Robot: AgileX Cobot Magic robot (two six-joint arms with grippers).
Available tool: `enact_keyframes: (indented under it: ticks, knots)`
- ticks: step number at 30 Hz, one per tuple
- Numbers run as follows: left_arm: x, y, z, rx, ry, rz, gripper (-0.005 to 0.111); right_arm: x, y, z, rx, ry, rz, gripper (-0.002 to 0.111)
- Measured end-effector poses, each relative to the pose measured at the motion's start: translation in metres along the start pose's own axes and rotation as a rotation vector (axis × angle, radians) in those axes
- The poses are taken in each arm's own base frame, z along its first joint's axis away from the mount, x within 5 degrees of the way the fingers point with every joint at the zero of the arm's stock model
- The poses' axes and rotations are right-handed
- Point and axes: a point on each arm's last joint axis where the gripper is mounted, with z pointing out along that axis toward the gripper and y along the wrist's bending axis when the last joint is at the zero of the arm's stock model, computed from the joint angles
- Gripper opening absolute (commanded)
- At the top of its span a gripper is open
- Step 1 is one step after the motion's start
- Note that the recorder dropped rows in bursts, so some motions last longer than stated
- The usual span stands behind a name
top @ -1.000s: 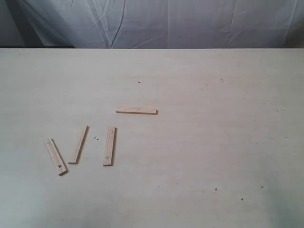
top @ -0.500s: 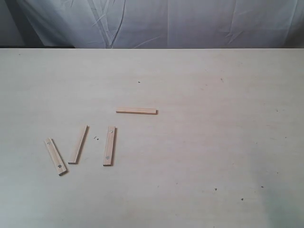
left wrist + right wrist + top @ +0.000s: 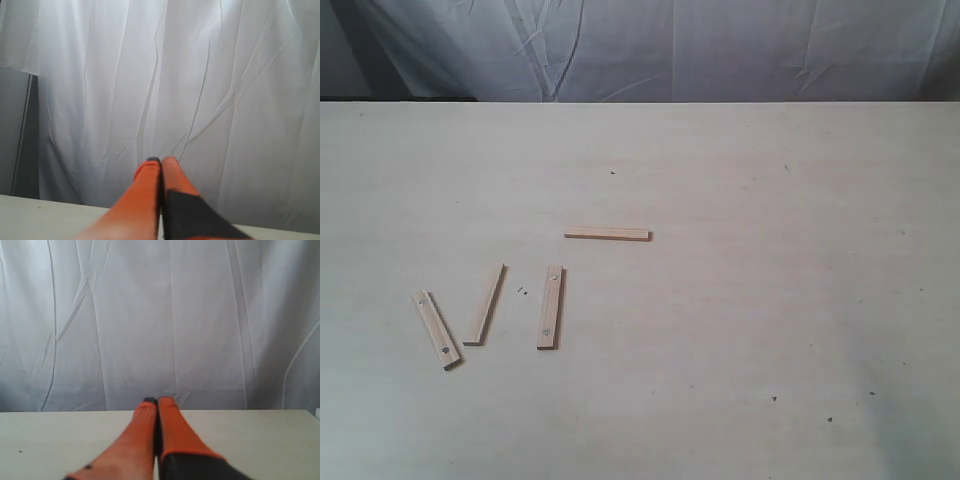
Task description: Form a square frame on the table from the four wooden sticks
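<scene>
**Table** point(image 3: 740, 300): pale, speckled. It carries all 4 sticks, left of centre in the exterior view.

**Stick 1** point(image 3: 438, 329): farthest left, lying flat and tilted, with a screw dot near each end.

**Stick 2** point(image 3: 485, 304): just beside stick 1 and leaning the opposite way. The 2 converge toward the near edge and are not touching.

**Stick 3** point(image 3: 551, 307): near stick 2 but apart from it, running almost straight away from the camera. It has a dot near each end.

**Stick 4** point(image 3: 608, 234): lying crosswise beyond stick 3's far end, with a gap between them.

**Frame**: not begun. No 2 sticks touch and no corner is formed.

**Left gripper** point(image 3: 161, 161): orange fingers pressed together with nothing between them. It is raised and pointed at the curtain point(image 3: 150, 75), and it does not show in the exterior view.

**Right gripper** point(image 3: 157, 400): in the same state, closed and empty, looking across bare table toward the curtain.

**Step**: I judge this to be the very start, with the left arm already moving and no stick handled.

**Next move**: Sticks 3 and 4 already lie roughly at right angles, so I would build from them. All 4 sticks lie on the left arm's side, so I would use that arm. It must spread its fingers, come down over a stick and straddle its narrow width. The strips are thin and flat on the table, so the pinch has to be taken very low and square, or the fingers will skate off.
</scene>
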Motion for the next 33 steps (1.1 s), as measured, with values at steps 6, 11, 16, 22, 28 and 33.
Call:
enact_keyframes:
  ticks: [6,11,16,22,28,33]
  knots:
    - [-0.046,-0.011,0.008,0.021,-0.005,0.006,0.0,-0.001,0.0,0.0,0.0,-0.007,0.0,0.0]
    - [-0.081,-0.022,0.034,0.016,0.208,0.056,0.0,-0.002,0.0,0.0,0.0,-0.02,0.005,0.0]
    - [-0.075,-0.02,0.071,-0.049,0.643,0.172,0.0,-0.006,0.0,0.0,-0.001,-0.066,0.004,0.0]
    - [-0.043,-0.016,0.1,-0.082,0.968,0.134,0.0,-0.006,-0.001,0.0,0.005,-0.07,0.081,0.0]
    - [-0.02,-0.018,0.119,-0.053,1.078,0.078,0.0,-0.029,0.003,-0.003,-0.011,0.016,0.092,0.0]
    - [0.009,-0.017,0.139,-0.031,1.254,0.059,0.0,-0.044,0.004,0.002,-0.009,0.176,0.043,0.0]
